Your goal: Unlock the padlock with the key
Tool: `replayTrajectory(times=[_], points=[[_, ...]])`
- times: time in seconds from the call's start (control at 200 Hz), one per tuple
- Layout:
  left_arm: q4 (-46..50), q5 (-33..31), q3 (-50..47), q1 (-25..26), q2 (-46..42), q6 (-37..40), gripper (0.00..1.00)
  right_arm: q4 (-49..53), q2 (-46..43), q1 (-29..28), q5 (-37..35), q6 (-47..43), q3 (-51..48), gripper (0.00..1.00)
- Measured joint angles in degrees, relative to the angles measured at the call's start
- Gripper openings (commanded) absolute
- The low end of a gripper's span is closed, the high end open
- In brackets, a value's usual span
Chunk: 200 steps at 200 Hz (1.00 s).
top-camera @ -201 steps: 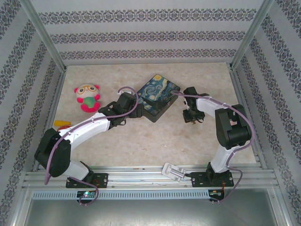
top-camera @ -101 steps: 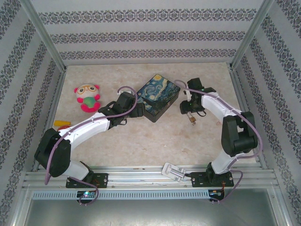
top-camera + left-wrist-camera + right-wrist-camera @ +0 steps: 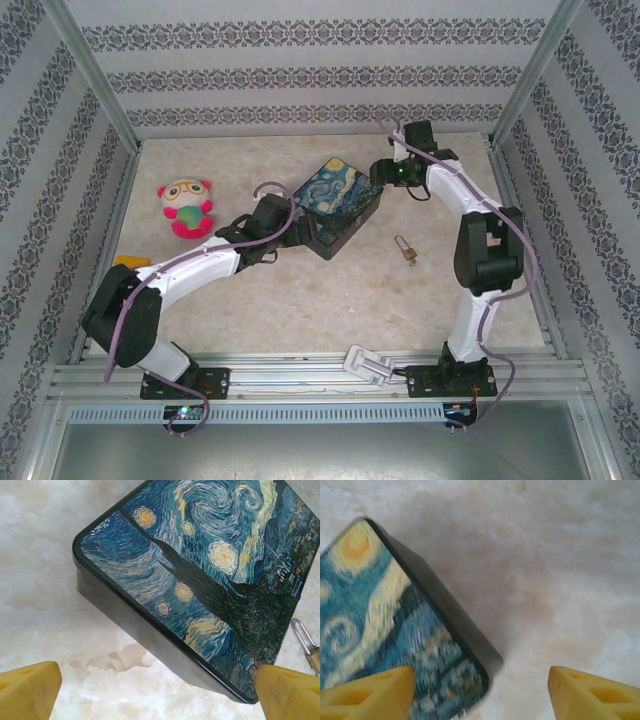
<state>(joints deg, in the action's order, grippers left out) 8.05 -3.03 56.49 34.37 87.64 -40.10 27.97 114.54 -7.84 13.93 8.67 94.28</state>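
The padlock (image 3: pixel 406 250) lies on the table (image 3: pixel 300 300) right of the tin box (image 3: pixel 338 205), the plush toy (image 3: pixel 187 207) well left.

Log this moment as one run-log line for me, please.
padlock: lying free on table | left gripper: open, at near side of Starry Night tin box | right gripper: open, above a box corner

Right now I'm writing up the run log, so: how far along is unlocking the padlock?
Done: the padlock's shackle is drawn out. The padlock lies loose on the table, apart from the tin box. In hand: nothing is held. The left gripper and right gripper both hover with open jaws over corners of the box. Left: nothing of the unlocking.
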Motion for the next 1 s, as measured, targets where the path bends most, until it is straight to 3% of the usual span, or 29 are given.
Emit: replayTrajectory(times=[0.185,0.435,0.56,0.72,0.999], points=[[-1.3,0.9,0.1,-0.1,2.4,-0.6,0.95,-1.1,7.9,0.6,5.6,2.2,7.2,0.59],[-3.6,3.0,1.3,-1.2,6.6,-0.8,0.85,-4.8,8.7,0.7,11.6,6.2,2.8,0.45],[-4.9,4.6,1.7,-2.1,8.6,-1.0,0.72,-9.0,5.5,1.0,13.5,7.7,-2.9,0.37],[-7.4,6.8,2.2,-3.1,10.1,-1.2,0.63,-11.2,-0.6,1.2,14.0,9.8,-11.5,0.31],[-9.2,8.7,5.3,-6.1,13.7,-0.8,0.62,-12.8,-11.4,0.5,10.9,14.1,-24.7,0.29]])
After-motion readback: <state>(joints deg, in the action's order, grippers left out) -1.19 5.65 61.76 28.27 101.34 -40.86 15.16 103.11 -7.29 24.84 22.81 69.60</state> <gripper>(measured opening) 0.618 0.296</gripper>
